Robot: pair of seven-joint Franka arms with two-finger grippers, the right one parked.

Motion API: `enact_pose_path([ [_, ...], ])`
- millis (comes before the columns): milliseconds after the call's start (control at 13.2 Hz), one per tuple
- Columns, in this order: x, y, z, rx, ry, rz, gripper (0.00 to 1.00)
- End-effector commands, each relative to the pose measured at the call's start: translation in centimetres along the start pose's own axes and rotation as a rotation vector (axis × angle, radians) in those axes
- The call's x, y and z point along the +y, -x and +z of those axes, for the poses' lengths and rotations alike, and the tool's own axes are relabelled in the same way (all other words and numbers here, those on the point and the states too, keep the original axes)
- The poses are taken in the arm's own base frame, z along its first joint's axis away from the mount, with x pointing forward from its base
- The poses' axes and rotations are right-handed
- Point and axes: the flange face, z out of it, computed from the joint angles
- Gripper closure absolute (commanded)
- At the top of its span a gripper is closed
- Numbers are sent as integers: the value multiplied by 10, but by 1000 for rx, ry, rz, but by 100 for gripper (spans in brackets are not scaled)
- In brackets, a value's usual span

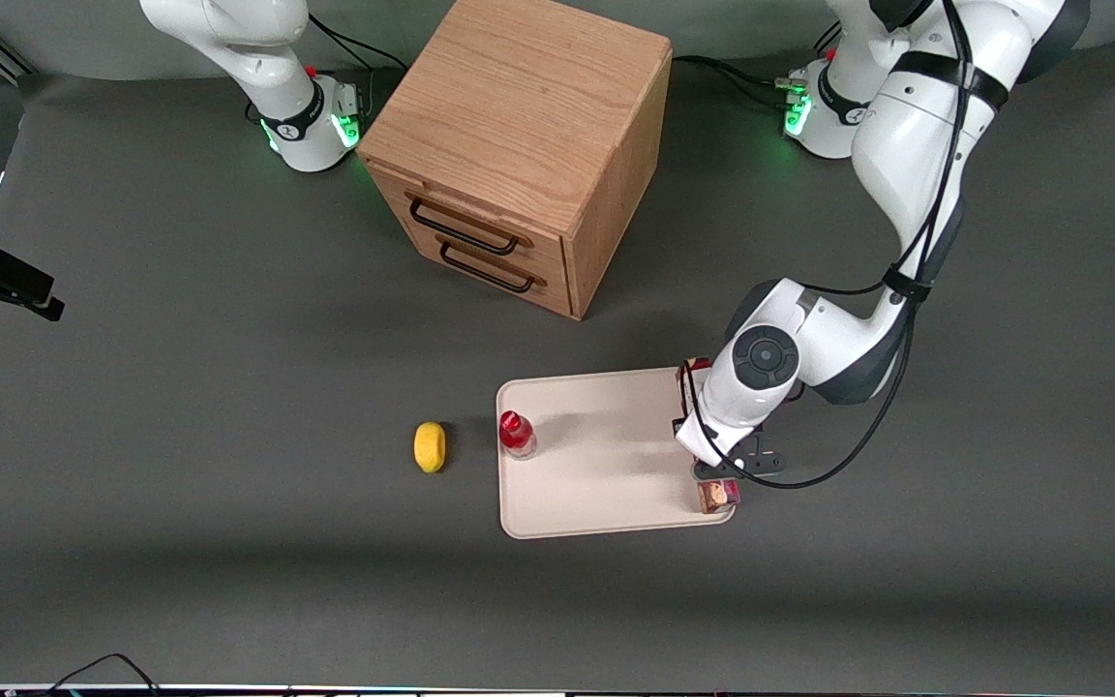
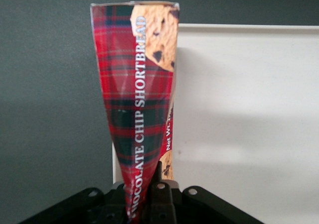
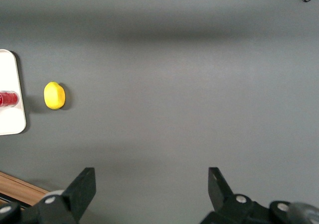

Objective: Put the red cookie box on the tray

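Nearest the front camera, the tray's (image 1: 606,494) rim lies flat on the grey desk (image 1: 180,387). At the tray's edge toward the working arm's end, one end of the red cookie box (image 1: 717,495) pokes out from under the arm. The gripper (image 1: 724,471) sits right above it, over that same edge of the tray. From the wrist camera the gripper (image 2: 149,196) is clamped on the box (image 2: 137,99), its black fingers (image 2: 160,184) pressed against the tartan carton, which runs straight away from them along the tray's (image 2: 249,109) edge, partly over the tray and partly over bare desk. At the tray's edge toward the parked arm stands a small red-capped bottle (image 1: 517,433), with a yellow lemon (image 1: 430,446) just beside it on the desk. Farther off stands a wooden drawer cabinet (image 1: 519,145).
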Motion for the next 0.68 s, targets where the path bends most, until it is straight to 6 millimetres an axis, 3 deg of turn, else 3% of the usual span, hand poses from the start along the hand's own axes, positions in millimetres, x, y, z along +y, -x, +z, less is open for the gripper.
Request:
enact_pose_path([
  [0, 9, -2, 1, 27, 8, -2, 100],
  [151, 9, -3, 3, 29, 11, 0, 95],
  [227, 9, -2, 2, 29, 11, 2, 51],
  [302, 8, -3, 2, 30, 10, 9, 50],
  [378, 9, -2, 2, 30, 10, 14, 30],
  [453, 8, -3, 1, 31, 10, 13, 0],
  [605, 8, -3, 1, 32, 9, 14, 0],
])
